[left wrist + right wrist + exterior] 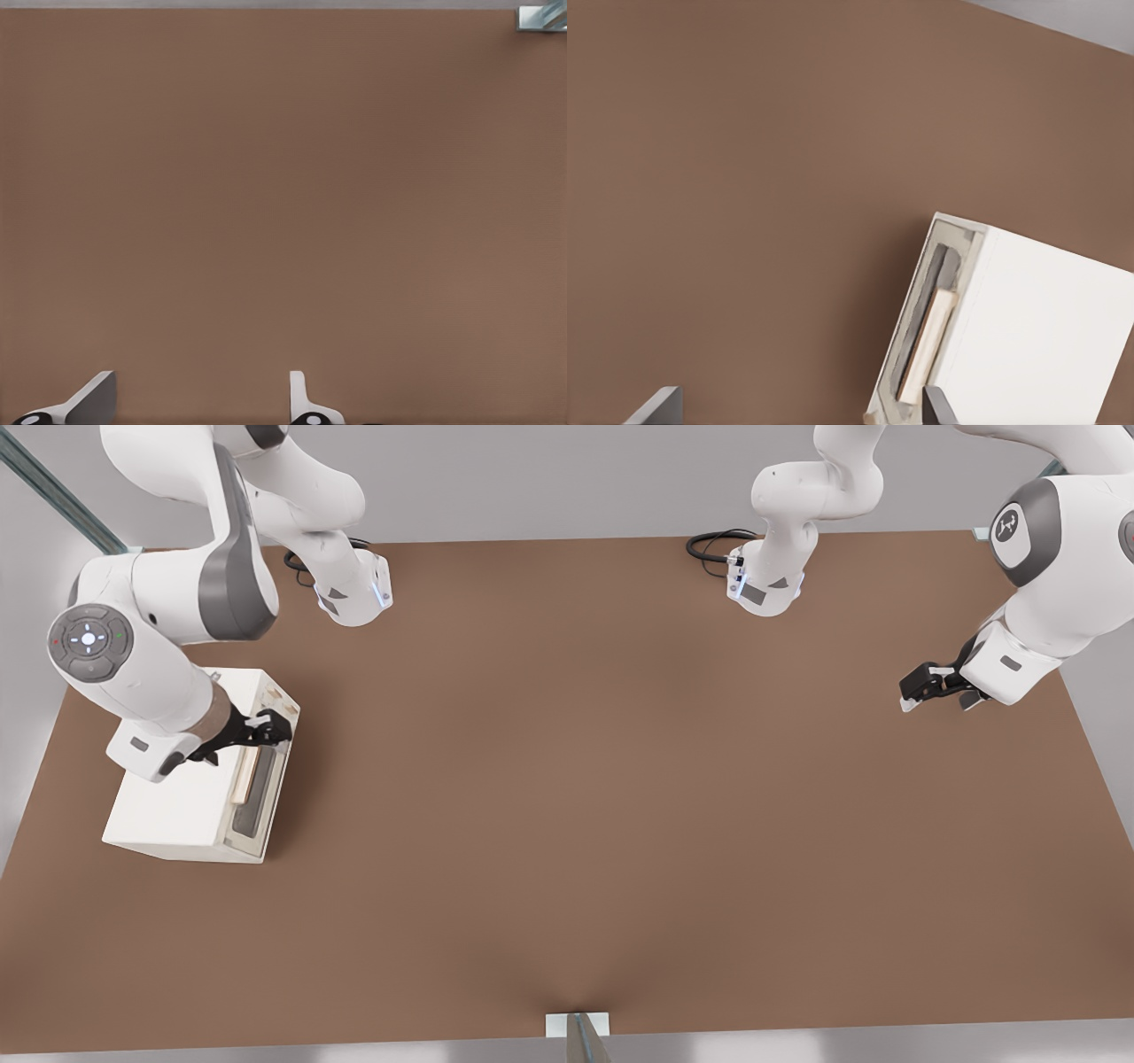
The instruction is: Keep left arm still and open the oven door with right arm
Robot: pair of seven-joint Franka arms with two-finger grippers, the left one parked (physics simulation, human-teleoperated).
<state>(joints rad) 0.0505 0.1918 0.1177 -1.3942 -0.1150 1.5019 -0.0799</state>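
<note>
One oven door [259, 795] faced the front view's right, on a small cream-white oven [182, 808] near the table's [585, 797] left edge in that view. The door looked shut against the box; its dark glass window [252, 808] and pale tan bar handle [244, 776] ran lengthwise along the panel. The right arm [146, 646] covered the oven's far corner, but that end of the door showed beyond the gripper. The black gripper [276, 726] sat over the upper end of the door, just beyond the handle; contact could not be judged. The right wrist view showed the door [932, 329], handle [928, 343] and plain white body [1041, 341] cut off at the edge, with two grey fingertips [657, 409] wide apart: jaws released, holding nothing. The table was matte brown and flat.
</note>
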